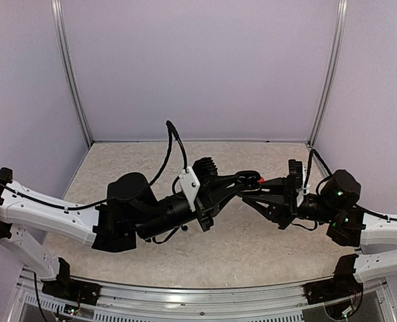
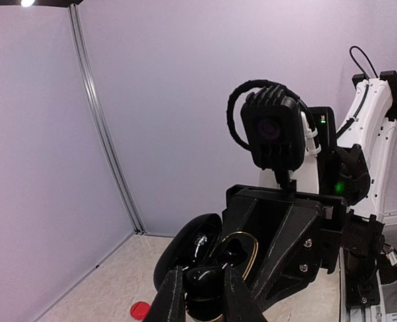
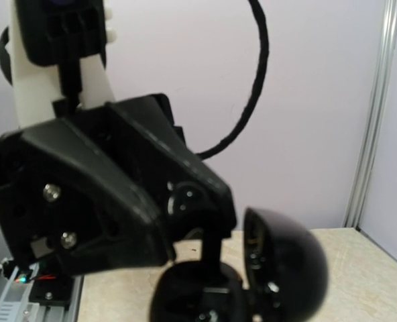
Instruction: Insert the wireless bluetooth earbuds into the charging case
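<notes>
Top external view has the two arms meeting tip to tip above the middle of the desk (image 1: 265, 258). The left end effector (image 1: 244, 181) and the right end effector (image 1: 250, 194) merge there into one dark mass, so the charging case between them is hard to pick out. A small red piece (image 1: 263, 180) shows just beyond the right end effector's tips.

The left wrist view gives the detail that the overhead one does not. The left end effector's own fingers (image 2: 174, 298) are closed in on a glossy black earbud at the charging case (image 2: 205, 296). The lid (image 2: 185, 249) stands swung open, above and to the left of those fingers. A gold-rimmed hollow (image 2: 243, 249) lies just ahead of them.

The right end effector reaches in from ahead and to the right, its tips down at that hollow and hidden behind its own black body. Its jaws are drawn together, but whether they pinch anything cannot be told. Only this view shows the red piece lying flat on the desk, below and left of the left end effector and apart from the case.

The right wrist view is blurred. It shows the case from the opposite side, with the lid as a dark dome at lower right and the left end effector's housing above it. The other earbud cannot be made out in any view.
</notes>
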You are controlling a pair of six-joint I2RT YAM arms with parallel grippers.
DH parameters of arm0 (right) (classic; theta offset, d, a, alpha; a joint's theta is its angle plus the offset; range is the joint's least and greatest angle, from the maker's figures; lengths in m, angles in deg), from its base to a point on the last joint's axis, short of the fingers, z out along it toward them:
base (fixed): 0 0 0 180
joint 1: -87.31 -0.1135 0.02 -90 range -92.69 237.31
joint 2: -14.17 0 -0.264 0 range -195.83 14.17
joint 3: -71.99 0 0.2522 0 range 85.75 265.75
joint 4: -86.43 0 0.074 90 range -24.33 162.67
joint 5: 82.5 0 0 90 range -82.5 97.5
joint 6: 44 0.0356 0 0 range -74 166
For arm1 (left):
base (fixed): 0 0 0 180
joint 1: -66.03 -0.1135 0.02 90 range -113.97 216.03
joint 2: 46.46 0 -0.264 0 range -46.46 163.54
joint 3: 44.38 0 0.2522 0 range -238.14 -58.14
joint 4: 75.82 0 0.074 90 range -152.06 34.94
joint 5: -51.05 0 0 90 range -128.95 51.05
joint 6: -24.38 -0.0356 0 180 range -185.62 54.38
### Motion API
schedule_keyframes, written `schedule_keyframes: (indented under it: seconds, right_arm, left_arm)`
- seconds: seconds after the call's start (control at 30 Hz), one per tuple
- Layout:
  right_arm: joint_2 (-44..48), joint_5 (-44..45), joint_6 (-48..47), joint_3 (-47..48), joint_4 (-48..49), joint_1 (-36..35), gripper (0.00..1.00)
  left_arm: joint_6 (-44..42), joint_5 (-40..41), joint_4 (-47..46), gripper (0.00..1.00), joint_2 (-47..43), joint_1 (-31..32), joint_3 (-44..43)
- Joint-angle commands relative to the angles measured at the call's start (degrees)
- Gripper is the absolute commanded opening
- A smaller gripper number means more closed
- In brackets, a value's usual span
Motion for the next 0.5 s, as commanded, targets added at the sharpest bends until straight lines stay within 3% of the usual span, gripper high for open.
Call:
schedule_keyframes:
  seconds: [0.0,0.47]
  right_arm:
    - [2.9,-3.3,-3.4,0.4,9.0,-0.7,0.00]
    - [2.7,-2.7,-2.8,-0.3,10.5,-0.7,0.00]
  left_arm:
    - [3.6,3.9,3.5,0.10,1.8,-1.2,0.6]
    - [5.8,5.1,7.2,0.15,2.8,-1.7,-1.7]
